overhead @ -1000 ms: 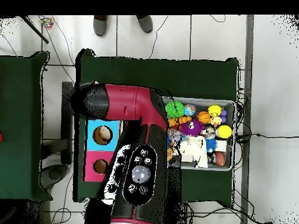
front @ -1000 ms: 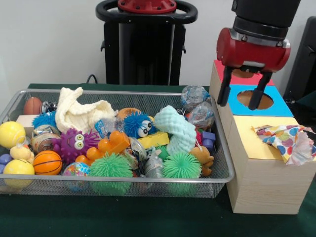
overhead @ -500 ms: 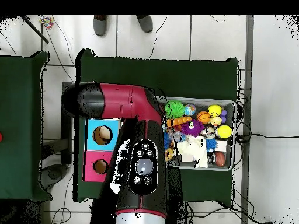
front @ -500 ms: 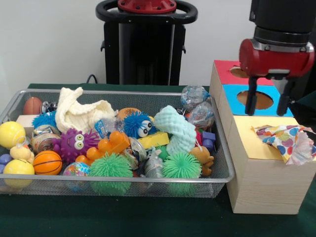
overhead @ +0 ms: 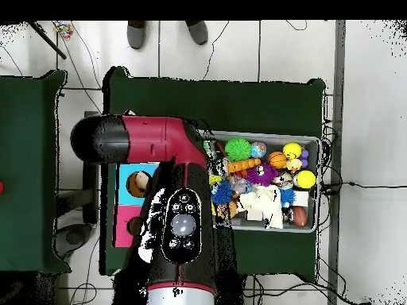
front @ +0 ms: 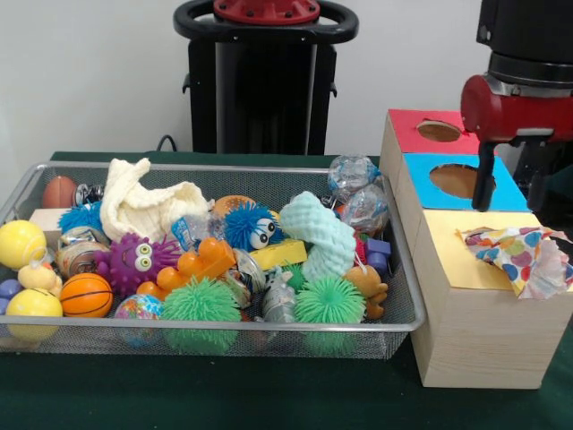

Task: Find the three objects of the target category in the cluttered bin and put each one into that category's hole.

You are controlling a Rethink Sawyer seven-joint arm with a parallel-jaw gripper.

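Note:
My gripper (front: pixel 515 190) hangs open and empty over the wooden box (front: pixel 474 340), above the border of its blue panel (front: pixel 421 170) and yellow panel (front: pixel 452 251). A colourful patterned cloth (front: pixel 524 253) lies crumpled on the yellow panel and hides its hole. The wire bin (front: pixel 224 167) to the left holds a white knitted cloth (front: pixel 143 202) and a mint-green cloth (front: pixel 320 235) among many toys. In the overhead view the arm (overhead: pixel 179 206) covers the gripper and most of the box.
The box also has a red panel with a round hole (front: pixel 439 131), and the blue panel's hole (front: pixel 455 180) is uncovered. Spiky balls, sports balls and wrapped balls fill the bin (overhead: pixel 266 183). A black stand (front: pixel 264 81) rises behind it.
In the front view the open gripper has moved right, from the bin's side of the box across the blue panel. In the overhead view the arm's head has swung left.

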